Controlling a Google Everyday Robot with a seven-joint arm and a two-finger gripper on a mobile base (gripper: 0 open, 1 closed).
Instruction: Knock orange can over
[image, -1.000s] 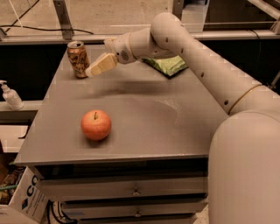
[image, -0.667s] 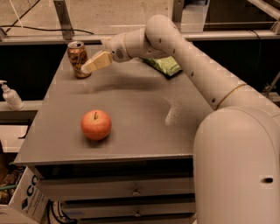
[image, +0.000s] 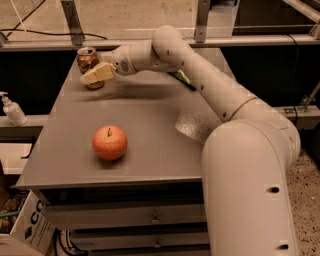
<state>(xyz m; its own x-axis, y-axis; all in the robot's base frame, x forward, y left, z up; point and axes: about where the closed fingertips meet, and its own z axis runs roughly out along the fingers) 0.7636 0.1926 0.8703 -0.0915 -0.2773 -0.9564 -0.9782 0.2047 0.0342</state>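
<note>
Grey drawer table (image: 150, 125), speckled floor (image: 309, 200), metal railing (image: 40, 44) behind.

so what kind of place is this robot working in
Probably a lab or workshop test area: a grey table with drawers, a metal rail behind it, a pump bottle on a side ledge. The tool is at the table's far corner, by the orange can.

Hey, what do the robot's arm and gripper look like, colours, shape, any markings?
The arm is a smooth cream-white shell of thick rounded tubes swelling into a bulky shoulder, with small dark holes along it and a thin tan ring at one joint. No loose cables show. The gripper, right by the orange can, is a pale yellow-tan wedge.
</note>
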